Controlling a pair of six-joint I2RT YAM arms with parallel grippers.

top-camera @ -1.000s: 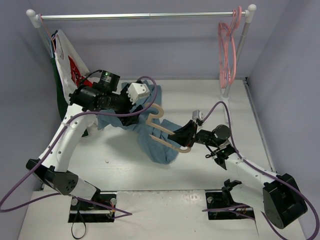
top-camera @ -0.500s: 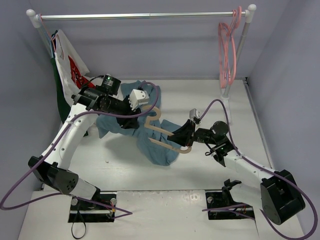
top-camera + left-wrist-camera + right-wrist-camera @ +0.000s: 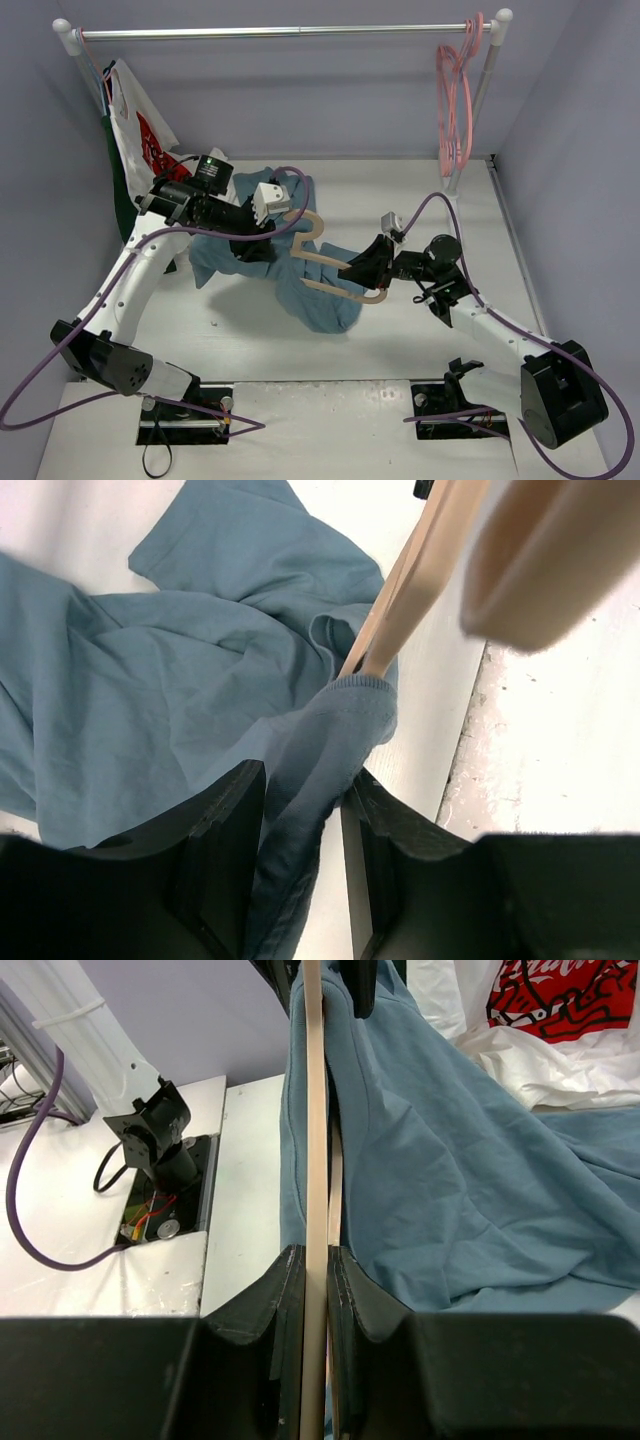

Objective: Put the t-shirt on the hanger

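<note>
The teal-blue t-shirt (image 3: 310, 290) lies bunched mid-table, partly lifted. My left gripper (image 3: 262, 243) is closing on its ribbed collar (image 3: 340, 720), seen between the black fingers (image 3: 225, 820) in the left wrist view. The tan hanger (image 3: 335, 270) is held off the table with one arm pushed into the collar (image 3: 400, 610). My right gripper (image 3: 372, 268) is shut on the hanger's bar (image 3: 314, 1160); the shirt (image 3: 450, 1160) hangs to the right of it in the right wrist view.
A clothes rail (image 3: 280, 32) runs along the back. Pink hangers (image 3: 455, 100) hang at its right end. A white garment with red print (image 3: 135, 125) and a dark green one (image 3: 118, 185) hang at its left end. Purple cables loop over both arms.
My left gripper has moved slightly down and toward the front of the table. My right gripper has held the hanger nearly still.
</note>
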